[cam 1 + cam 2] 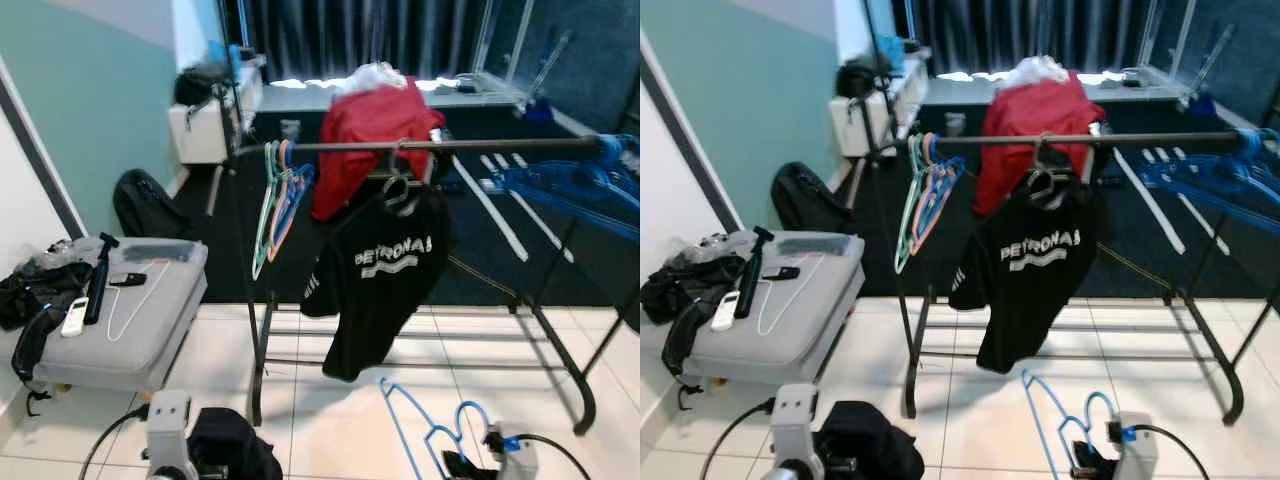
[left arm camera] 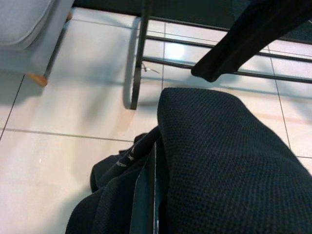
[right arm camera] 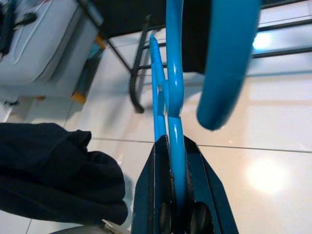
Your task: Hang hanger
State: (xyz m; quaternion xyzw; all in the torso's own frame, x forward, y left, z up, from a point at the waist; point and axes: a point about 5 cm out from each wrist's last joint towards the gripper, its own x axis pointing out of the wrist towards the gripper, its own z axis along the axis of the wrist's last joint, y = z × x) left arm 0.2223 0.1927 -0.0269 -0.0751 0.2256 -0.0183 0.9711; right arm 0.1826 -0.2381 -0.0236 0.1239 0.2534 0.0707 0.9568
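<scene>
Nearest, the left hand (image 1: 215, 455) pinches a black garment (image 1: 235, 440), likely waiting for its hanger. Beyond stands the clothes rack (image 1: 450, 145), its rail partly free. The right hand (image 1: 465, 462) clamps the blue hanger (image 1: 425, 430), held low near right, ready to lift.

White tiled floor (image 1: 330, 410), dark carpet (image 1: 240, 240) beyond. On the tiles: a rack (image 1: 420, 250), its rail (image 1: 420, 146) bearing pastel hangers (image 1: 275, 200), a black shirt (image 1: 380, 280), a red garment (image 1: 370, 140) and blue hangers (image 1: 580, 185). Beside the rack, a grey ottoman (image 1: 140, 310) topped with a remote (image 1: 75, 316) and a cable (image 1: 135, 295). Against the wall, black bags (image 1: 40, 290).
</scene>
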